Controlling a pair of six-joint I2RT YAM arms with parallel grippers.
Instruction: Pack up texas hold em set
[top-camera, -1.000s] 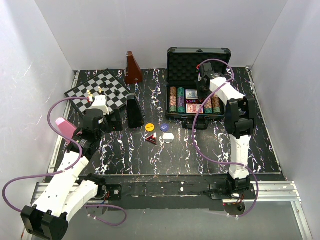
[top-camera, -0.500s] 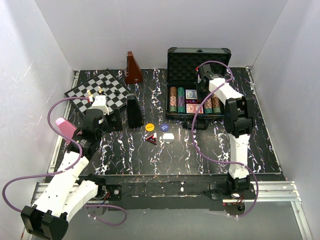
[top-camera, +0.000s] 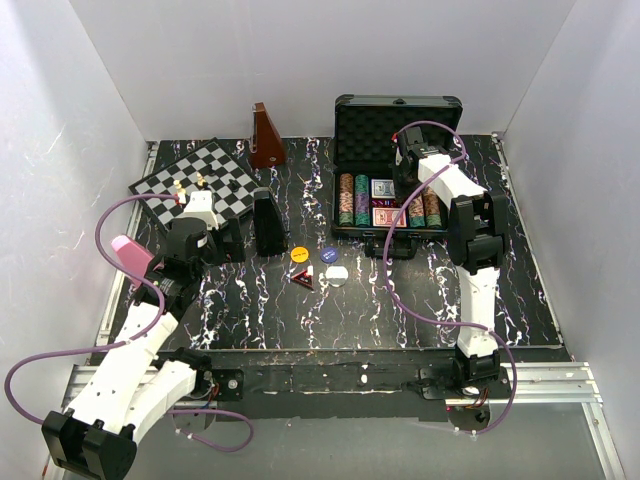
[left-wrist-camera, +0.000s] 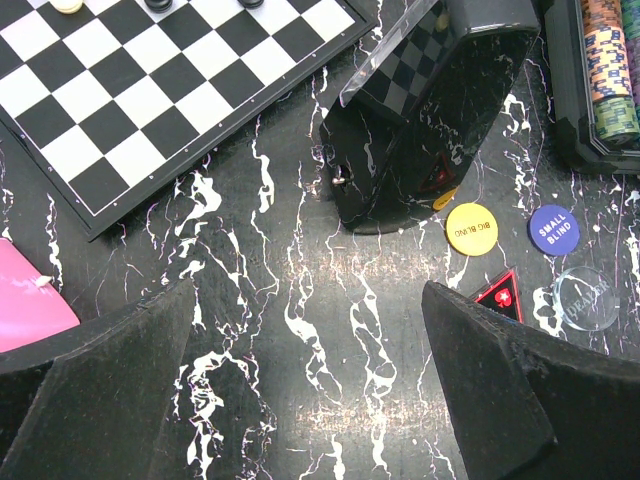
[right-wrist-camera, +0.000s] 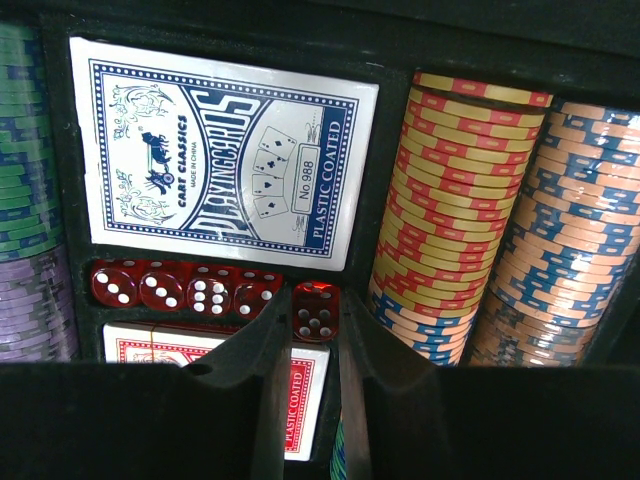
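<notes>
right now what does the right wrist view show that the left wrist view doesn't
Only the right wrist view: the blue card deck, part of a red deck, a row of four red dice, and a fifth die between the tips of the right claw. Only the left wrist view: the chessboard, the yellow button, blue button and clear button, and the open left claw. Both: the black case with rows of chips, seen from different sides.
</notes>
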